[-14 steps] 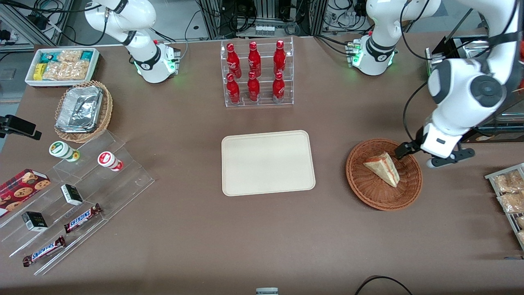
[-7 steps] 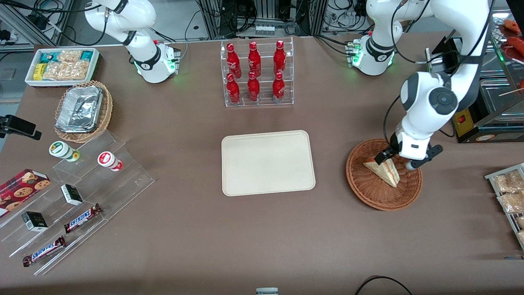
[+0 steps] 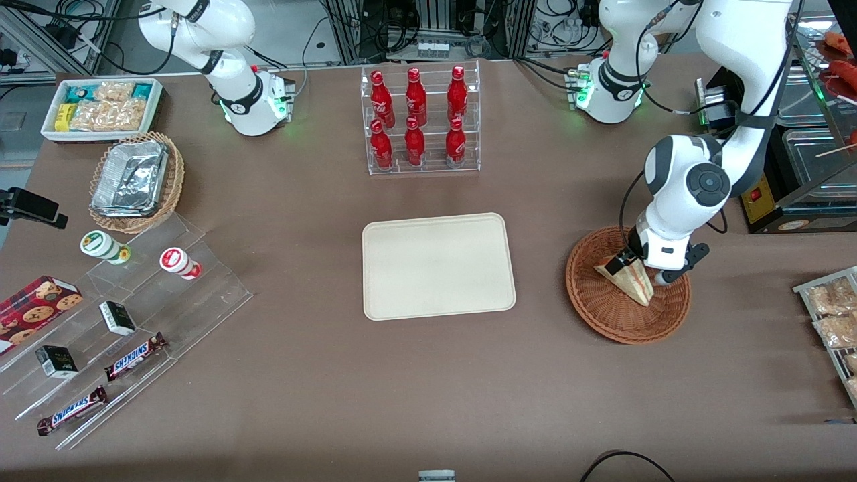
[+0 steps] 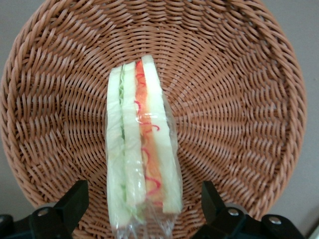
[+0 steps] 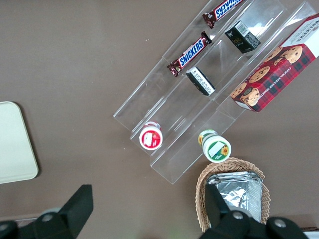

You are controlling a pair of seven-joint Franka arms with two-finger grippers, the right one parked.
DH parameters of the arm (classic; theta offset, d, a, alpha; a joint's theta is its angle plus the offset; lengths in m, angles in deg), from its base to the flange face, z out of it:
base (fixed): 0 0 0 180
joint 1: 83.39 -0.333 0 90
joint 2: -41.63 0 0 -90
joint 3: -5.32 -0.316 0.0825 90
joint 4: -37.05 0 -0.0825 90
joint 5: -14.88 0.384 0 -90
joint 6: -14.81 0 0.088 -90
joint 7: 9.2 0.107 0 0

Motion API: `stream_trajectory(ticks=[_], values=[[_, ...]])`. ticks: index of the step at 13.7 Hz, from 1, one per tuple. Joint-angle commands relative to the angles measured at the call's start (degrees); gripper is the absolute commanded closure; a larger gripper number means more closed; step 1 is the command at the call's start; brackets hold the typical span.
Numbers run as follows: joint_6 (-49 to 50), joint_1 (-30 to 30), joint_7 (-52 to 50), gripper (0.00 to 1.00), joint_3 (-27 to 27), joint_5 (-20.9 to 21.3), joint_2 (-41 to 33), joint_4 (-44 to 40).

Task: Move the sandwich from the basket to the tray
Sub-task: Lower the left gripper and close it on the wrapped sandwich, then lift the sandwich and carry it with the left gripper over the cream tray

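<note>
Gripper (image 4: 142, 209) hung over basket (image 3: 602, 314), fingers (image 4: 74, 201) spread wide either side of sandwich (image 4: 142, 159), gripping nothing; sandwich lay in basket, filling edge up; looked light, soft, wrapper slippery; best pinched gently across bread faces; tray (image 3: 438, 266) bare.

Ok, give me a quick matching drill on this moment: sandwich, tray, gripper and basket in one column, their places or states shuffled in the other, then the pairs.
Things:
1. sandwich
2. tray
3. gripper
4. basket

Places or states:
A. bare, at the table's middle, nearer the front camera than the bottle rack
B. open, one finger on each side of the wedge, not yet closed
C. lying in the wicker bowl, filling edge up
D. round, reddish-brown, toward the working arm's end of the table

Pairs: 1-C, 2-A, 3-B, 4-D
</note>
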Motion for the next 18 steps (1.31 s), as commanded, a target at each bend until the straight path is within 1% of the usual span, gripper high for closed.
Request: stream_trajectory(ticks=[1, 2, 3, 4, 6, 7, 8, 9, 11, 13, 15, 16, 18], values=[[-2.4, -0.2, -5.5, 0.08, -0.2, 0.8, 1.2, -0.7], [-2.6, -0.2, -6.3, 0.29, -0.2, 0.8, 1.7, -1.0], [-2.6, -0.2, -6.2, 0.71, -0.3, 1.0, 1.7, -0.9], [-2.5, -0.2, -5.8, 1.00, -0.2, 1.1, 1.3, -1.0], [-0.9, -0.1, -5.6, 1.00, -0.2, 2.0, -0.6, -1.3], [3.3, -0.1, -5.5, 1.00, -0.2, 2.8, -3.0, -2.3], [11.0, 0.2, -5.5, 1.00, 0.1, 4.8, -5.0, -5.6], [20.0, 0.9, -5.5, 1.00, 0.5, 6.2, -5.9, -10.6], [33.1, 4.4, -5.5, 1.00, 1.7, 6.5, -5.5, -21.7], [39.9, 9.1, -6.5, 1.00, 1.8, 5.8, -2.2, -33.1], [48.5, 14.5, -8.7, 1.00, 1.8, 5.8, 3.9, -44.6], [49.3, 16.5, -10.0, 1.00, 1.8, 5.6, 6.0, -47.3], [47.2, 21.2, -10.7, 1.00, 1.8, 5.6, 8.2, -48.6]])
